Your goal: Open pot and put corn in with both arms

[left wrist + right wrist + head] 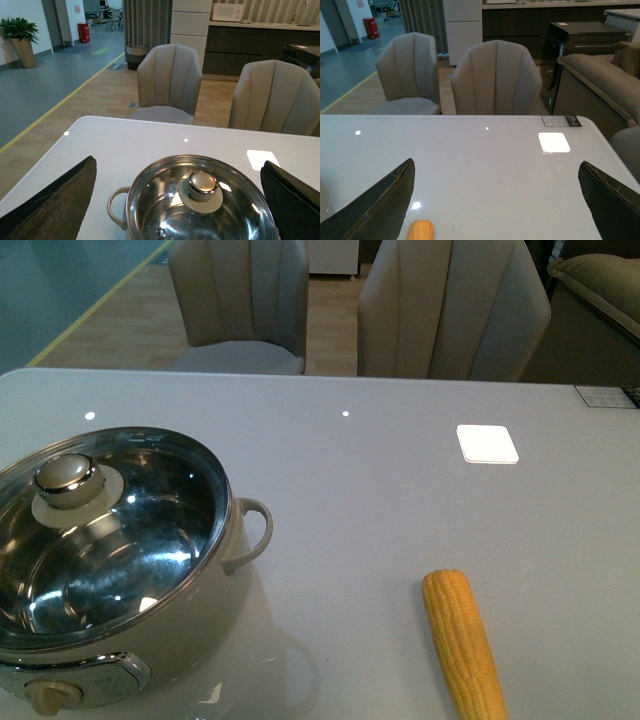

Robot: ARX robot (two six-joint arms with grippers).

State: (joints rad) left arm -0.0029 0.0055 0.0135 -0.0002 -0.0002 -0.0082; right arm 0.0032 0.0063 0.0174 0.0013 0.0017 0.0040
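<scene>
Corn, a single yellow-orange cob [463,645] tapered at one end, lies bare on the glossy white bench [400,490] in the lower right of the front view, its length running towards the bottom edge. It is well apart from the large round cream-bodied electric pot [228,560], which fills the lower left corner. The pot's glass lid [120,550] with its cream knob [66,480] sits flat on the rim, and the shiny steel bowl shows through it with nothing inside. As I judge it, no part of the task is done: the lid is yet to come off and the cob is yet to be picked up and put in. Neither arm shows in the front view. In the left wrist view the left hand [177,162] has its dark fingers [55,205] spread wide at the lower corners. It holds nothing, and the lid knob [202,184] sits low in the frame between them. In the right wrist view the right hand [496,162] is likewise spread and empty. Only the tip of the cob [420,230] shows at the bottom edge, left of centre, beside the left finger [380,205]. The lid looks to be the left hand's job and the corn the right's.
</scene>
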